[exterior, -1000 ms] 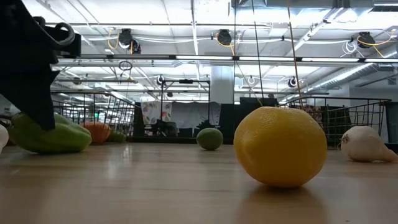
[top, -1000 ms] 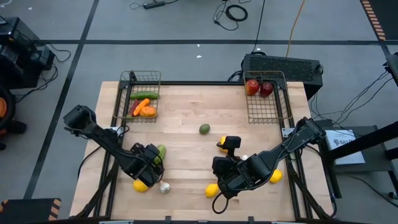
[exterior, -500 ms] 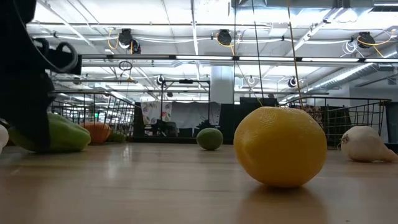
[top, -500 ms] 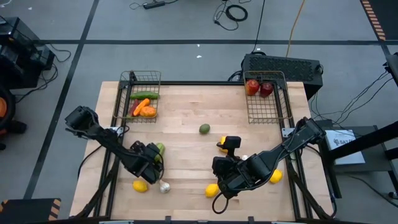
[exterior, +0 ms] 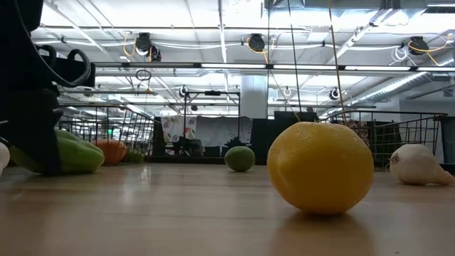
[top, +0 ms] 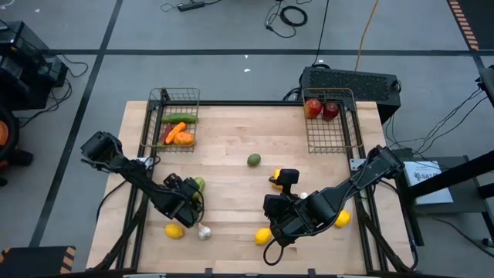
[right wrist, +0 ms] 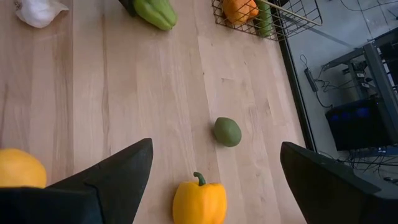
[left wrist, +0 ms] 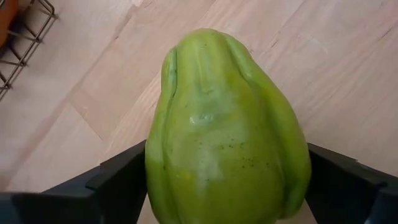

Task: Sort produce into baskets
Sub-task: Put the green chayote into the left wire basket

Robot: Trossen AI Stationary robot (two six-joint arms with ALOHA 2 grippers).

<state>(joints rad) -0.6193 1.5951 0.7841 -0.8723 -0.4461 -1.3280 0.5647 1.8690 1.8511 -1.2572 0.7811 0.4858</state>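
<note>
Left gripper (top: 191, 198) closing around green squash (left wrist: 225, 124) at table's (top: 231, 154) front-left, near left basket (top: 176, 120). Right gripper (right wrist: 211, 180) spread wide, empty, above yellow pepper (right wrist: 199, 202) near avocado (right wrist: 227, 131).

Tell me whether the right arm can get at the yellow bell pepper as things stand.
Probably yes. The right tool hangs open directly over the yellow bell pepper, which lies alone on the bare wooden table. The small round green avocado lies apart, so nothing seems to block a descent.
</note>
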